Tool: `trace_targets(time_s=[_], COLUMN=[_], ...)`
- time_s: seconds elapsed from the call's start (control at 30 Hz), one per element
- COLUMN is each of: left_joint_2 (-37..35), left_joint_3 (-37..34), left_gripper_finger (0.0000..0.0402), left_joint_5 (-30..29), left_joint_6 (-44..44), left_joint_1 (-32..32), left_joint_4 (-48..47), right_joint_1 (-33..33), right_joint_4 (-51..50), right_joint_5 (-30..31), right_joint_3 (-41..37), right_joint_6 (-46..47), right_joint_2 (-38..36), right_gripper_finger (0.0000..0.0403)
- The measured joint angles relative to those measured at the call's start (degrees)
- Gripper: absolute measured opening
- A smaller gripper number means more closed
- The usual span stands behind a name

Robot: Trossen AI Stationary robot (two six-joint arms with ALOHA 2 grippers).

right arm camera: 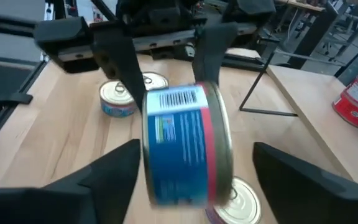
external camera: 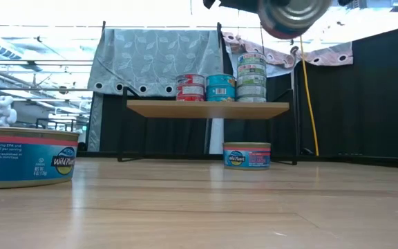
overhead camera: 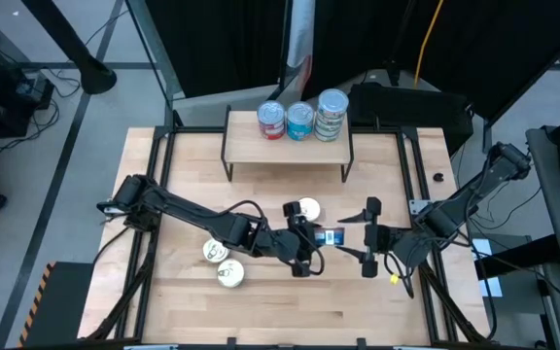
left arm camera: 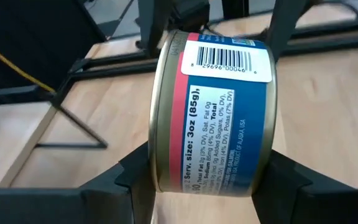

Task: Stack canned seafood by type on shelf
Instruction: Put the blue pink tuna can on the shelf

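A blue-and-red seafood can (overhead camera: 331, 236) hangs in the air over the table's middle, with my left gripper (overhead camera: 319, 241) shut on it. My right gripper (overhead camera: 367, 236) is open just to the can's right. In its wrist view its fingers (right arm camera: 114, 174) stand on either side of the can (right arm camera: 185, 146) with gaps. The shelf (overhead camera: 288, 146) stands at the far middle. On it are a stack of two red cans (overhead camera: 272, 121), a stack of two teal cans (overhead camera: 300, 121) and a green stack (overhead camera: 332, 115). In the low view the held can (external camera: 292, 15) shows at the top. My left gripper pinches the can by its two flat ends (left arm camera: 164, 168) between its two fingers (left arm camera: 132, 177). The fingers reach in from the table's left, slanting a little down. The can is lifted clear and sits on edge, its barcode side (left arm camera: 229, 59) facing up.
A cream-lidded can (overhead camera: 307, 208) sits on the table in front of the shelf. Two more cans (overhead camera: 215, 251) (overhead camera: 229, 275) lie at the near left, under my left arm. A black frame (overhead camera: 414, 165) edges the tabletop.
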Motion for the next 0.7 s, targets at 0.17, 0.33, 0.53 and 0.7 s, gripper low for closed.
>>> trace_targets(time_s=[0.17, 0.33, 0.53, 0.7], left_joint_2=[-3.0, -6.4, -9.9, -13.6], left_joint_3=[0.0, 0.0, 0.0, 0.0], left_gripper_finger=[0.0198, 0.0199, 0.0199, 0.0198], left_joint_5=[-0.9, -6.7, -24.9, -34.3], left_joint_6=[-0.3, 1.9, 10.3, 11.6], left_joint_1=[-1.6, -4.3, -6.6, -4.6], left_joint_4=[-5.0, -9.5, -12.5, -20.3], right_joint_1=[1.9, 4.7, 6.0, 6.0], right_joint_4=[-0.1, -2.1, -9.3, -12.8], right_joint_5=[3.7, 7.6, 8.5, 8.3], right_joint_3=[0.0, 0.0, 0.0, 0.0], right_joint_6=[0.1, 1.7, 9.1, 12.2], right_joint_2=[-2.4, -5.1, -7.0, -6.9], right_gripper_finger=[0.0332, 0.0334, 0.0332, 0.0331])
